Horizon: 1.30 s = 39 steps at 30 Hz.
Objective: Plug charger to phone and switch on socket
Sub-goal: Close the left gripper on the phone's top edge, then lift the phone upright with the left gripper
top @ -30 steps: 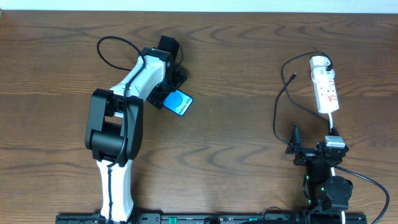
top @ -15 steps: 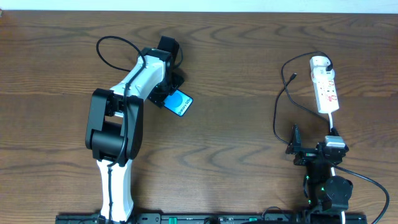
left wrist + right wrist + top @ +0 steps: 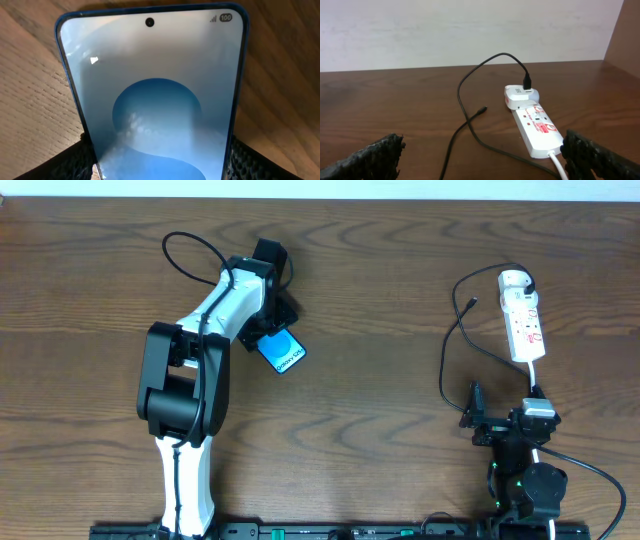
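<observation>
The phone (image 3: 283, 352) lies on the table at the left, its cyan screen up. My left gripper (image 3: 267, 332) is shut on the phone (image 3: 155, 90), with a black pad against each long edge. At the right, the white socket (image 3: 524, 320) lies with a white adapter (image 3: 514, 280) plugged in at its far end. From the adapter the black charger cable (image 3: 446, 370) loops across the table, and its plug tip (image 3: 470, 304) rests loose on the wood. My right gripper (image 3: 498, 418) stands open near the front edge, short of the socket (image 3: 537, 130) and the plug tip (image 3: 481, 110).
A thick white cord (image 3: 559, 167) runs from the socket's near end toward my right arm. A pale wall stands behind the table's far edge. Bare brown wood lies between the two arms.
The left jaws closed onto the phone's edges. The phone then shifted slightly left and turned with the gripper. The right arm has not moved.
</observation>
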### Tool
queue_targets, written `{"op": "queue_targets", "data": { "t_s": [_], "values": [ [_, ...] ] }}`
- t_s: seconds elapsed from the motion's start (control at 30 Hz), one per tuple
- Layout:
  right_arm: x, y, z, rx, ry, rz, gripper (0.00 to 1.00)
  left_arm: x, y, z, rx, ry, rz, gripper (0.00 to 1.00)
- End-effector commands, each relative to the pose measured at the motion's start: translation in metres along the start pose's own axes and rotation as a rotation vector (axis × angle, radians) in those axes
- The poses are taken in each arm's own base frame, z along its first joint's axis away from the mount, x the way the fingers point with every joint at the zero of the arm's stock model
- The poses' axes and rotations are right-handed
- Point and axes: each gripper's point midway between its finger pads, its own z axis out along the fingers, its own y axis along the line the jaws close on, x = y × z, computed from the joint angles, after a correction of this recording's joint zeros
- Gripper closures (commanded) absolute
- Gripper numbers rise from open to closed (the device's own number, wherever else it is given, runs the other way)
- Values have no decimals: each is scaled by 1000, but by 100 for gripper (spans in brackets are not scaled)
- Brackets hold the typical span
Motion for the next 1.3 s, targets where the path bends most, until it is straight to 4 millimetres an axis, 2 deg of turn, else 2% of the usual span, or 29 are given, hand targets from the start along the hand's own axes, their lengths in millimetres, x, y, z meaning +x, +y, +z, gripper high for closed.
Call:
{"op": "queue_targets", "data": {
  "t_s": [0.0,0.5,0.57,0.8,1.0,1.17,1.27],
  "values": [
    [1,0,0,2,4,-12,1,12,16,25,-79,63,30,11],
    [1,0,0,2,4,-12,1,23,18,24,-87,109,-70,12],
    [1,0,0,2,4,-12,1,22,18,24,-87,108,-70,16],
    [1,0,0,2,4,-12,1,23,19,24,-89,110,-70,18],
    [1,0,0,2,4,-12,1,23,19,24,-88,110,-70,26],
    [1,0,0,2,4,-12,1,25,17,17,-82,126,-70,28],
    [1,0,0,2,4,-12,1,28,10,2,-36,138,-72,28]
  ]
}}
